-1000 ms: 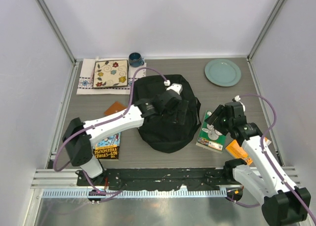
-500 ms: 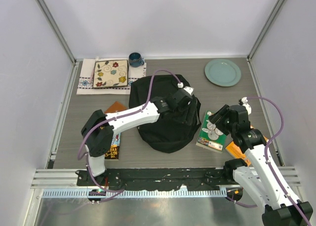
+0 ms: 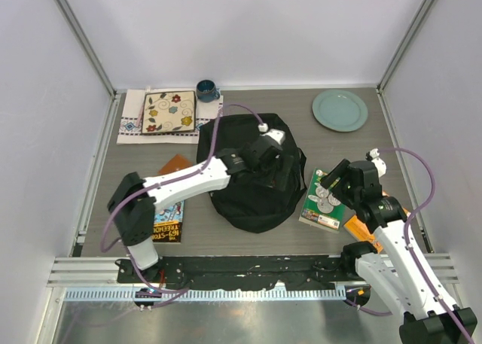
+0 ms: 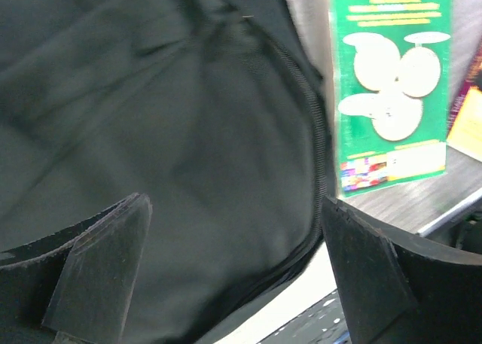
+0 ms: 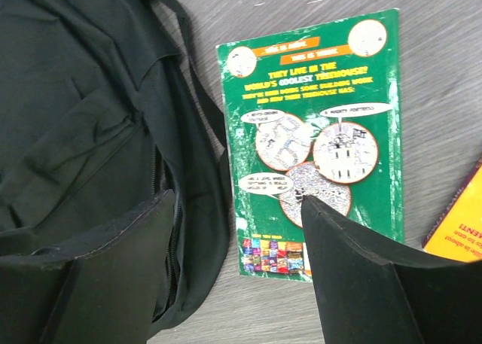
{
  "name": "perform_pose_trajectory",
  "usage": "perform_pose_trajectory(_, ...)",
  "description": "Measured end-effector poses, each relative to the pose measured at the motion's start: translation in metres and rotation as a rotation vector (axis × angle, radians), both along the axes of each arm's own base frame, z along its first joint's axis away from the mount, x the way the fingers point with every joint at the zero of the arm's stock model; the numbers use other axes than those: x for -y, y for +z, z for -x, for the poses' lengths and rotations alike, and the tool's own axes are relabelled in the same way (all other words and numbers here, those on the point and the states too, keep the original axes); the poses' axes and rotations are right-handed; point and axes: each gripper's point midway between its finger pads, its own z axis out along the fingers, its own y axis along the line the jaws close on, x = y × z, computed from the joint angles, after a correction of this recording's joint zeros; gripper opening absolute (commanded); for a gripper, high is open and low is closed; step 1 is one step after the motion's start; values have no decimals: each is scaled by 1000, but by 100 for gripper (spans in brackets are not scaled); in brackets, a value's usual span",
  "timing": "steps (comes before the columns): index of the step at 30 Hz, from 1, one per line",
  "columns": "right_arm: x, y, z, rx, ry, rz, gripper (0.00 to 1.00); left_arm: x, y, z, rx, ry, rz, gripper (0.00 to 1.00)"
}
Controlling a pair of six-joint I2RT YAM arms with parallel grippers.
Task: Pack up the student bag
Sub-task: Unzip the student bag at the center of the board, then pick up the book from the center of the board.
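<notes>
The student bag (image 3: 248, 197) is a large black backpack lying in the middle of the table. My left gripper (image 3: 276, 165) hovers open and empty just over its right side. In the left wrist view (image 4: 233, 276) black fabric (image 4: 166, 133) and a zipper line (image 4: 319, 141) fill the frame. My right gripper (image 3: 330, 187) is open and empty above a green book (image 3: 322, 207) lying right of the bag. The right wrist view (image 5: 233, 272) shows that book (image 5: 320, 133) beside the bag's edge and strap (image 5: 98, 118). The green book also shows in the left wrist view (image 4: 392, 80).
An orange book (image 3: 360, 228) lies right of the green one, also in the right wrist view (image 5: 458, 225). A Treehouse book (image 3: 167, 225) and a brown flat item (image 3: 175, 165) lie left of the bag. A patterned mat (image 3: 169, 112), blue mug (image 3: 207, 90) and green plate (image 3: 340, 109) sit at the back.
My left gripper shifted slightly right above the bag, then came back a little left. My right gripper shifted slightly right over the green book and is still moving.
</notes>
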Motion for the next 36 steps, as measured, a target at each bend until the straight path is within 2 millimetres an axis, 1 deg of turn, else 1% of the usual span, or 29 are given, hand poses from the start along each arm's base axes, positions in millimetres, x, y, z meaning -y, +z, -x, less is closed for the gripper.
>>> perform_pose_trajectory(1, -1, 2, 0, 7, 9, -2, 73, -11, 3, -2, 11, 21, -7, 99)
perform_pose_trajectory(2, -4, 4, -1, 16, 24, -9, 73, -26, 8, -6, 25, 54, -19, 100)
perform_pose_trajectory(4, -16, 12, -3, 44, 81, -50, 73, -66, 16, -20, 50, 152, -43, 100)
perform_pose_trajectory(6, -29, 21, -7, 81, 138, -97, 73, -109, 24, -36, 72, 266, -53, 100)
perform_pose_trajectory(7, -36, 26, -9, 101, 170, -124, 73, -140, 26, -44, 80, 348, -55, 100)
perform_pose_trajectory(10, -62, 38, -12, 143, 274, -177, 74, -214, 28, -55, 86, 550, -65, 100)
perform_pose_trajectory(12, -85, 42, -11, 143, 356, -179, 75, -258, 25, -56, 75, 682, -86, 100)
perform_pose_trajectory(14, -122, 49, -3, 146, 481, -174, 76, -290, 18, -54, 55, 778, -118, 99)
perform_pose_trajectory(16, -162, 52, 8, 136, 606, -153, 76, -319, 7, -47, 23, 870, -153, 99)
perform_pose_trajectory(17, -181, 53, 12, 134, 655, -146, 76, -330, 1, -43, 6, 905, -163, 100)
perform_pose_trajectory(18, -199, 53, 18, 134, 702, -145, 76, -346, -7, -34, -22, 957, -167, 100)
perform_pose_trajectory(19, -216, 53, 22, 134, 741, -145, 76, -356, -9, -33, -30, 990, -171, 99)
perform_pose_trajectory(20, -229, 52, 24, 135, 766, -145, 76, -368, -13, -28, -42, 1031, -164, 100)
perform_pose_trajectory(21, -248, 50, 27, 130, 800, -143, 76, -384, -17, -21, -62, 1089, -154, 100)
perform_pose_trajectory(24, -290, 42, 34, 114, 863, -143, 77, -418, -26, -3, -86, 1223, -125, 100)
perform_pose_trajectory(26, -313, 35, 37, 102, 895, -146, 76, -434, -31, 10, -96, 1296, -100, 99)
perform_pose_trajectory(28, -336, 29, 41, 92, 927, -149, 77, -445, -37, 22, -107, 1353, -74, 100)
perform_pose_trajectory(29, -347, 25, 44, 84, 944, -148, 77, -449, -41, 26, -117, 1374, -57, 100)
perform_pose_trajectory(32, -371, 20, 48, 75, 978, -149, 77, -451, -54, 32, -167, 1396, -14, 100)
perform_pose_trajectory(36, -394, 11, 51, 62, 1014, -161, 77, -438, -70, 30, -239, 1355, 39, 100)
